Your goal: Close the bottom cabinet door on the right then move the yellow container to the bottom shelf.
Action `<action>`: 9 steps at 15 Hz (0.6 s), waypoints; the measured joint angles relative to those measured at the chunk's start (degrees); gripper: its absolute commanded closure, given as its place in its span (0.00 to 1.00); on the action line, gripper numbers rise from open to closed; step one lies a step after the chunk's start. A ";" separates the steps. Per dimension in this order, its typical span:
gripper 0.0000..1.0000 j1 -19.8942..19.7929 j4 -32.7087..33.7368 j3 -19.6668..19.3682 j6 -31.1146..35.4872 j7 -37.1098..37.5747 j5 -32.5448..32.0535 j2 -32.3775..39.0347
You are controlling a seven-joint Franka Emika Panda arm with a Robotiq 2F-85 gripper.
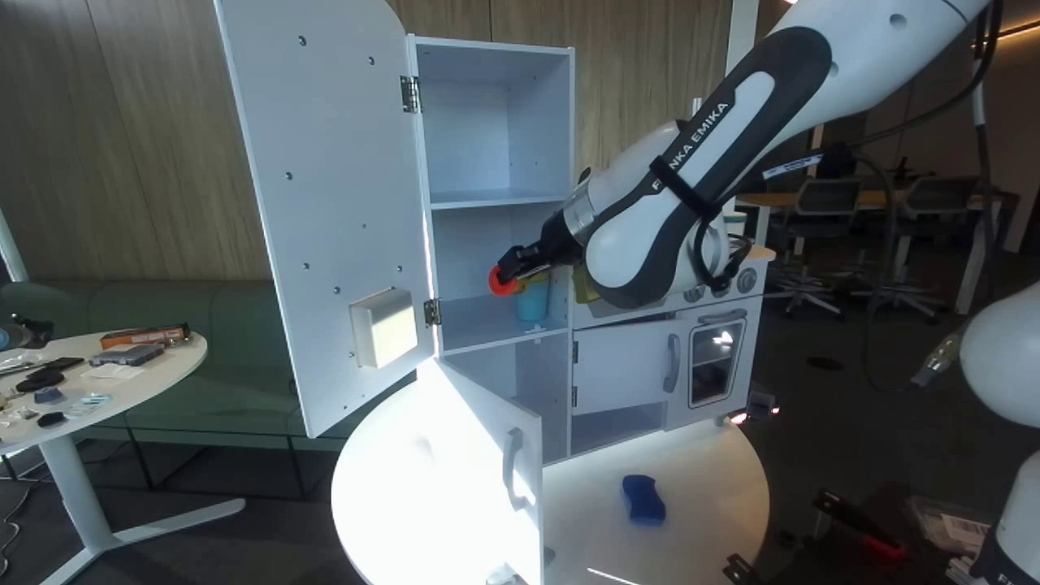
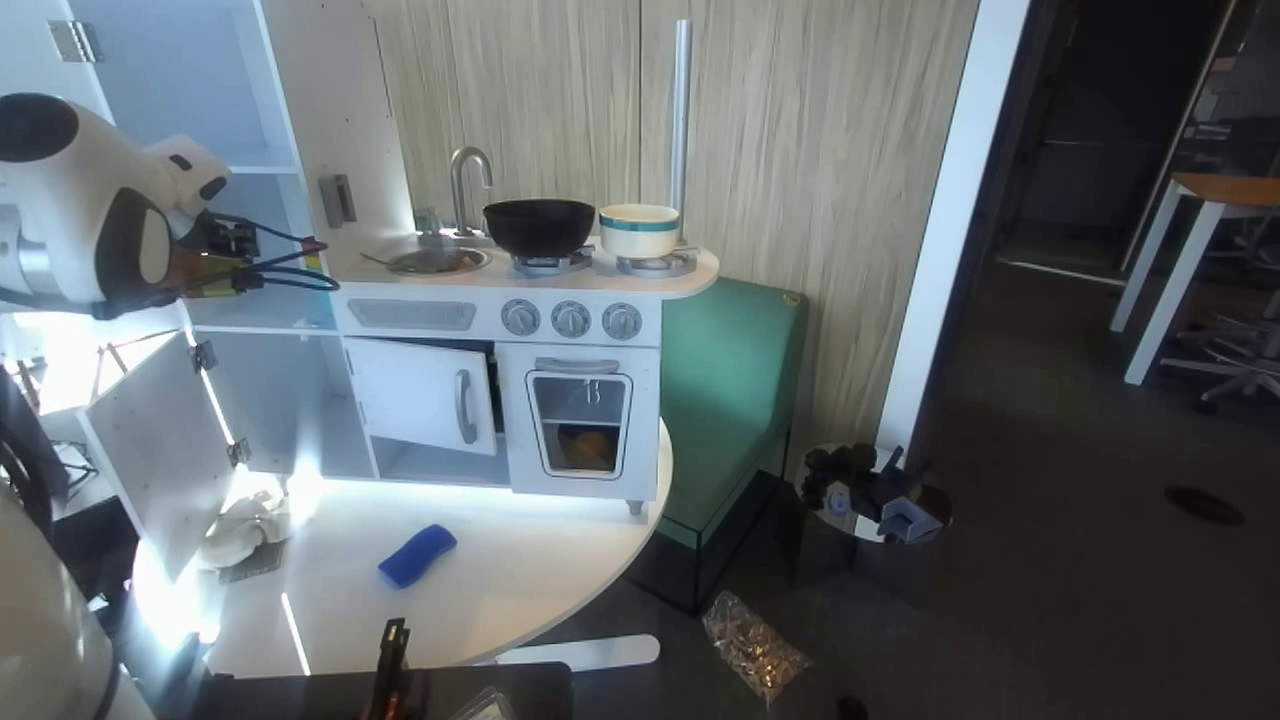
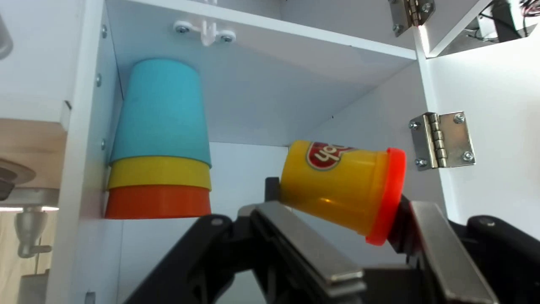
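Wood panelling (image 1: 650, 73) backed the white toy cupboard (image 1: 540, 130). Black-and-silver tool (image 3: 337, 204) gripped the squat yellow red-lidded container (image 3: 337, 183) base-to-lid, higher than the white bottom shelf (image 1: 487, 325), presumably to clear its edge.

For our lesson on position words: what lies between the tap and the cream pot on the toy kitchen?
A black pan on a burner lies between the tap and the cream pot; this shows in an exterior view.
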 measured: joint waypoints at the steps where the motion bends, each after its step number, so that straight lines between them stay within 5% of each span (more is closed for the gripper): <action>1: 0.68 -1.71 0.27 2.13 0.00 -2.51 1.63 0.21; 9: 0.68 -13.26 0.94 15.82 -0.70 -13.19 5.83 0.59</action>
